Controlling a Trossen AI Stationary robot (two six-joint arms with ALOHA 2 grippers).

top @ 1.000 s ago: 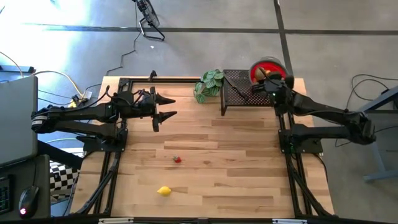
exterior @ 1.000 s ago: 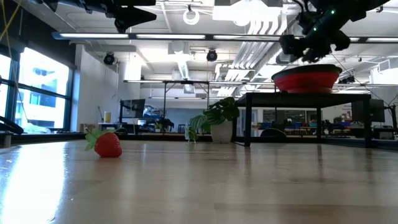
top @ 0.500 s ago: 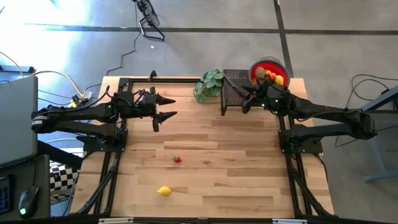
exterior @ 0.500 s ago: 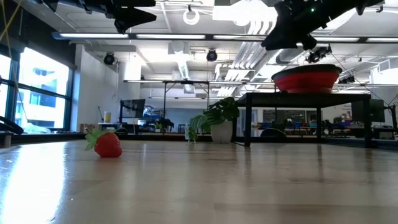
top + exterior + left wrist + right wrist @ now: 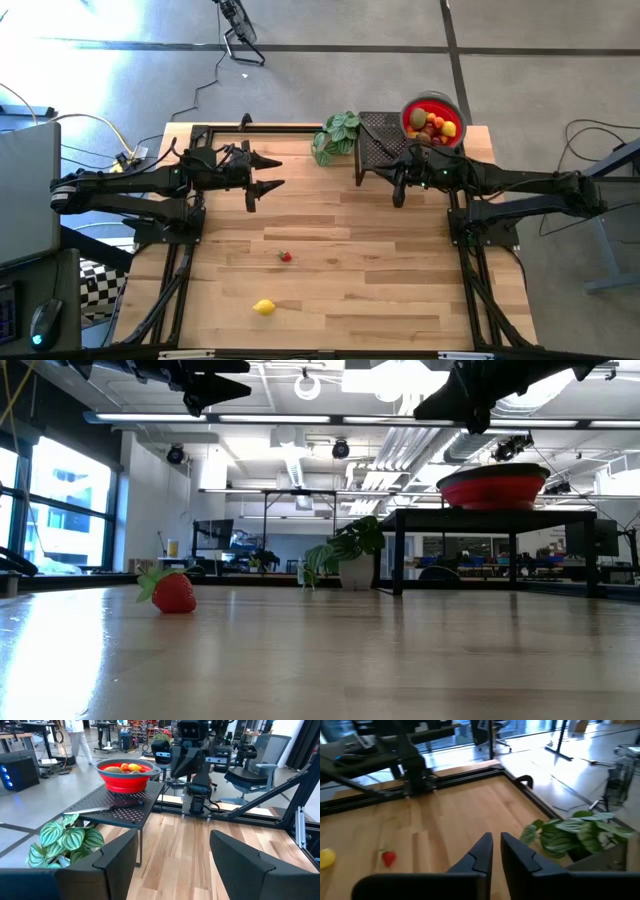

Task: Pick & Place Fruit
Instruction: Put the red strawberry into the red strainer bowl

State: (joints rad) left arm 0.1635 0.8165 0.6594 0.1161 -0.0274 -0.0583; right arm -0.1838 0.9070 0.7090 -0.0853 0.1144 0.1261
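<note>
Compared with one second ago, the right gripper (image 5: 398, 190) has left the red bowl (image 5: 415, 108) and now hangs in front of the black mesh stand (image 5: 378, 140), over the wooden table (image 5: 370, 270); before, the arm covered the bowl, and now the bowl is in full sight with several small fruits in the bowl (image 5: 433, 126), orange, red, yellow and one brownish; the right fingers (image 5: 481, 851), which were apart earlier, now stand almost together with only a thin gap, and nothing is between them; the left gripper (image 5: 262, 173) has not moved, it waits over the far left part of the table with its two fingers (image 5: 239, 858) wide apart and empty. A strawberry (image 5: 285, 256) lies near the middle of the table and a lemon (image 5: 264, 307) lies nearer to the front edge, well apart from both grippers; both are where they were before. The leafy plant (image 5: 337, 133) stands just beside the stand, on its left side in the high view. In the low view only the strawberry (image 5: 172, 592) shows on the table; the lemon does not show there, and both arms are cut off at the upper edge, so their fingers cannot be read from it; the fruits inside the bowl (image 5: 492, 486) are hidden by its rim. In the left wrist view a person (image 5: 76, 737) stands far behind, cut off by the picture edge.
</note>
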